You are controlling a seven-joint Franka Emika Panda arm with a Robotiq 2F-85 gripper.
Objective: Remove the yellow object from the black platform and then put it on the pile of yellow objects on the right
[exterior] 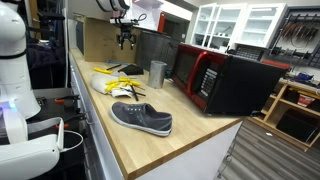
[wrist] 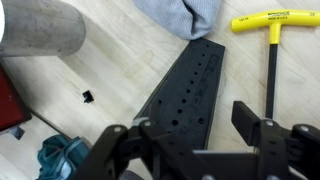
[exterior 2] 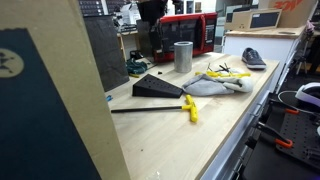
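Observation:
The black platform (wrist: 190, 90), a wedge with rows of holes, lies on the wooden counter and also shows in an exterior view (exterior 2: 158, 87). A yellow T-handle tool (wrist: 265, 20) with a thin black shaft lies on the counter beside the platform, not on it; it also shows in an exterior view (exterior 2: 189, 108). The pile of yellow objects (exterior 2: 226, 74) sits by a grey cloth (exterior 2: 208, 87) and shows in both exterior views (exterior: 116, 76). My gripper (wrist: 195, 130) is open and empty, hovering above the platform's near end. It hangs high over the counter in an exterior view (exterior: 125, 38).
A metal cup (exterior: 157, 72) stands near the pile. A grey shoe (exterior: 142, 118) lies toward the counter's end. A red and black microwave (exterior: 225, 78) stands on the counter's edge. A teal object (wrist: 60, 160) and a small black bit (wrist: 87, 96) lie near the platform.

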